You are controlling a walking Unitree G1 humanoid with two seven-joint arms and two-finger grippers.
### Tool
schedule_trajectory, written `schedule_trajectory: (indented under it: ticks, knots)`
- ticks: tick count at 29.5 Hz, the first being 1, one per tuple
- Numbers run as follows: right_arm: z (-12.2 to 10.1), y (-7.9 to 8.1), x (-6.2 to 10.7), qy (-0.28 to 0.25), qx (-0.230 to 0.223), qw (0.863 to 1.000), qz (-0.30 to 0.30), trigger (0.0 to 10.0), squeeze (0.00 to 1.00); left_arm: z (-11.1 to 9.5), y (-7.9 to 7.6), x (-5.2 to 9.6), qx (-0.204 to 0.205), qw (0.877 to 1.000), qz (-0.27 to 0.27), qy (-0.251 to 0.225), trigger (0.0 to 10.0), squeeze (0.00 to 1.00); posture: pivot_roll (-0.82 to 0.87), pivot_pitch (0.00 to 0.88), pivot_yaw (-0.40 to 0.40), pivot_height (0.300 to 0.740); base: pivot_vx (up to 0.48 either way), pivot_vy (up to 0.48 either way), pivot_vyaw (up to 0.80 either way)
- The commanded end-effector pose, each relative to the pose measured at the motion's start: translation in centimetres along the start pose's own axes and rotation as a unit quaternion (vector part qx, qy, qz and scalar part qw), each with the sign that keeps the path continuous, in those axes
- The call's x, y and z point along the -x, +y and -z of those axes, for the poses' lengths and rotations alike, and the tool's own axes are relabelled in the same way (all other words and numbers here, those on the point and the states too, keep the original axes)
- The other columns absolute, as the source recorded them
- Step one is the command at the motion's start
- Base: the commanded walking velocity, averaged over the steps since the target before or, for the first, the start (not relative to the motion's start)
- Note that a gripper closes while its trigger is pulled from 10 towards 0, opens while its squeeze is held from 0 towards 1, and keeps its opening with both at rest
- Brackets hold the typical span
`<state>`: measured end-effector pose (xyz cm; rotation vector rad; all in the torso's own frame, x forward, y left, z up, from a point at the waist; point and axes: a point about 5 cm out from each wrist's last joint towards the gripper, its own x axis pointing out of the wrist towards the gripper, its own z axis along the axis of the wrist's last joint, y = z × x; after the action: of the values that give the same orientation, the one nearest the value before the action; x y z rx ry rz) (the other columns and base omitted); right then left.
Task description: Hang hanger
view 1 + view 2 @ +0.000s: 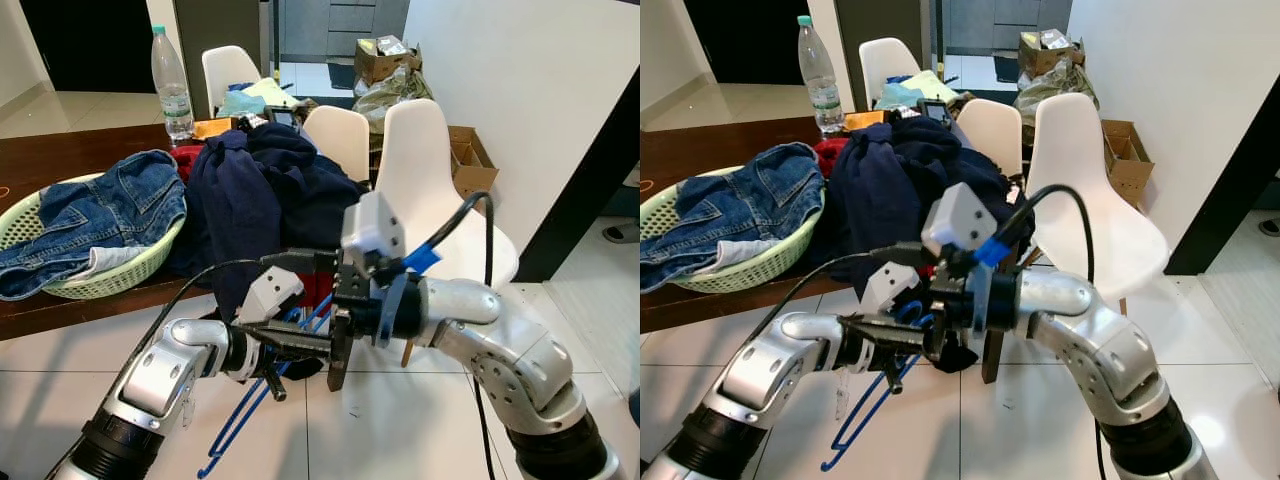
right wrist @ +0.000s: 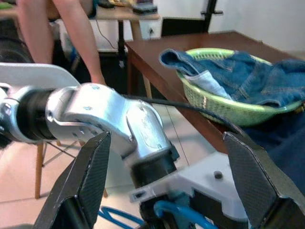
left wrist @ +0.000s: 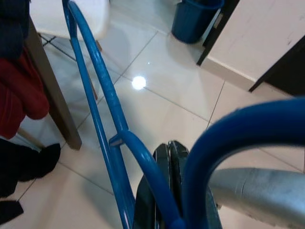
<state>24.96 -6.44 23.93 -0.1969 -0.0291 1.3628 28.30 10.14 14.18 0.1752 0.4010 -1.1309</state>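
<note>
A: Closest in are the 2 silver arms, crossed low in front. What does each have?

B: The left gripper [image 1: 300, 342] reaches inward with its 2 black fingers pressed together on 1 blue hanger [image 1: 240, 410]; in the left wrist view the blue hanger [image 3: 102, 95] runs out past the closed fingers [image 3: 169, 157]. Most of it dangles below the gripper, over the white tile floor [image 1: 400, 420].

A: And the right?

B: The right gripper [image 1: 340, 350] is bent across, pointing sideways just beside the left one. Its fingers [image 2: 90, 181] stand wide apart in the right wrist view, straddling the left arm's wrist and holding nothing.

A: Around them?

B: 1 wooden table [image 1: 60, 160] with 1 green basket [image 1: 100, 282] holding jeans [image 1: 110, 210], 1 heap of dark blue clothes [image 1: 260, 190] spilling over the edge, 1 water bottle [image 1: 170, 85], and 3 white chairs [image 1: 430, 170]. Cardboard boxes [image 1: 468, 160] sit by the wall. A person's leg [image 2: 71, 33] shows in the right wrist view.
</note>
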Motion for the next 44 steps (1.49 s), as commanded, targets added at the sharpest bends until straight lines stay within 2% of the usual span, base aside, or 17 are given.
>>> schedule_trajectory:
  ticks: [1, 14, 20, 22, 25, 28, 31, 32, 33, 34, 35, 38, 40, 42, 43, 44]
  knots:
    - [0.8, 0.0, 0.0, 0.03, -0.001, 1.0, 0.005, 10.0, 0.0, -0.3, -0.1, 0.1, -0.008, 1.0, 0.005, 0.0, 10.0, 0.0, 0.13, 0.017, -0.016, 0.74, 0.0, 0.0, 0.0]
    - [0.9, -0.2, 0.2, 0.035, -0.006, 0.999, 0.009, 10.0, 0.0, -0.5, -0.1, 0.0, -0.011, 1.0, 0.004, -0.003, 10.0, 0.0, 0.13, 0.017, -0.02, 0.74, 0.0, 0.0, 0.0]
    - [-0.8, -0.6, 0.4, -0.038, -0.011, 0.999, 0.019, 10.0, 0.0, -0.6, 0.1, 0.1, -0.017, 1.0, -0.007, -0.008, 10.0, 0.0, 0.12, 0.017, -0.018, 0.74, 0.0, 0.0, 0.0]
    - [-1.9, -1.2, 0.7, -0.097, -0.028, 0.994, 0.036, 10.0, 0.0, -1.6, 1.2, 0.2, -0.028, 0.997, -0.049, -0.046, 10.0, 0.0, 0.12, 0.018, -0.018, 0.74, 0.0, 0.0, 0.0]
    - [-2.1, -1.5, 0.9, -0.115, -0.035, 0.992, 0.045, 10.0, 0.0, -2.1, 1.6, 0.3, -0.032, 0.995, -0.067, -0.064, 10.0, 0.0, 0.12, 0.018, -0.018, 0.74, 0.0, 0.0, 0.0]
    - [-2.4, -4.2, 1.7, -0.15, -0.063, 0.977, 0.137, 10.0, 0.0, -5.4, 3.5, 1.8, -0.019, 0.97, -0.146, -0.196, 10.0, 0.0, 0.12, 0.019, -0.021, 0.74, 0.0, 0.0, 0.0]
    - [-2.3, -4.8, 1.8, -0.152, -0.068, 0.973, 0.157, 10.0, 0.0, -5.9, 3.8, 2.2, -0.009, 0.962, -0.154, -0.223, 10.0, 0.0, 0.12, 0.019, -0.021, 0.74, 0.0, 0.0, 0.0]
    - [-2.2, -5.3, 1.9, -0.152, -0.073, 0.97, 0.173, 10.0, 0.0, -6.4, 3.9, 2.7, 0.002, 0.955, -0.154, -0.253, 10.0, 0.0, 0.12, 0.02, -0.021, 0.74, 0.0, 0.0, 0.0]
    - [-2.0, -5.7, 2.0, -0.143, -0.076, 0.968, 0.189, 10.0, 0.0, -6.8, 3.7, 3.1, 0.019, 0.948, -0.143, -0.285, 10.0, 0.0, 0.13, 0.02, -0.023, 0.74, 0.0, 0.0, 0.0]
    - [-2.0, -5.7, 2.0, -0.143, -0.076, 0.968, 0.189, 10.0, 0.0, -6.8, 3.7, 3.1, 0.019, 0.948, -0.143, -0.285, 10.0, 0.0, 0.13, 0.02, -0.023, 0.74, 0.0, 0.0, 0.0]
    - [-1.4, -6.1, 2.1, -0.129, -0.082, 0.966, 0.207, 10.0, 0.0, -7.3, 3.3, 3.5, 0.034, 0.941, -0.119, -0.316, 10.0, 0.0, 0.13, 0.02, -0.024, 0.74, 0.0, 0.0, 0.0]
    - [-1.4, -6.1, 2.1, -0.129, -0.082, 0.966, 0.207, 10.0, 0.0, -7.3, 3.3, 3.5, 0.034, 0.941, -0.119, -0.316, 10.0, 0.0, 0.13, 0.02, -0.024, 0.74, 0.0, 0.0, 0.0]
    - [0.2, -7.1, 2.2, -0.086, -0.094, 0.959, 0.254, 10.0, 0.0, -8.0, 2.4, 4.2, 0.052, 0.924, -0.073, -0.372, 10.0, 0.0, 0.13, 0.018, -0.024, 0.74, 0.0, 0.0, 0.0]
    - [0.2, -7.1, 2.2, -0.086, -0.094, 0.959, 0.254, 10.0, 0.0, -8.0, 2.4, 4.2, 0.052, 0.924, -0.073, -0.372, 10.0, 0.0, 0.13, 0.018, -0.024, 0.74, 0.0, 0.0, 0.0]
    - [0.9, -7.6, 2.4, -0.069, -0.102, 0.952, 0.279, 10.0, 0.0, -8.5, 2.4, 4.8, 0.069, 0.906, -0.06, -0.413, 10.0, 0.0, 0.13, 0.017, -0.024, 0.74, 0.0, 0.0, 0.0]
    - [0.9, -7.6, 2.4, -0.069, -0.102, 0.952, 0.279, 10.0, 0.0, -8.5, 2.4, 4.8, 0.069, 0.906, -0.06, -0.413, 10.0, 0.0, 0.13, 0.017, -0.024, 0.74, 0.0, 0.0, 0.0]
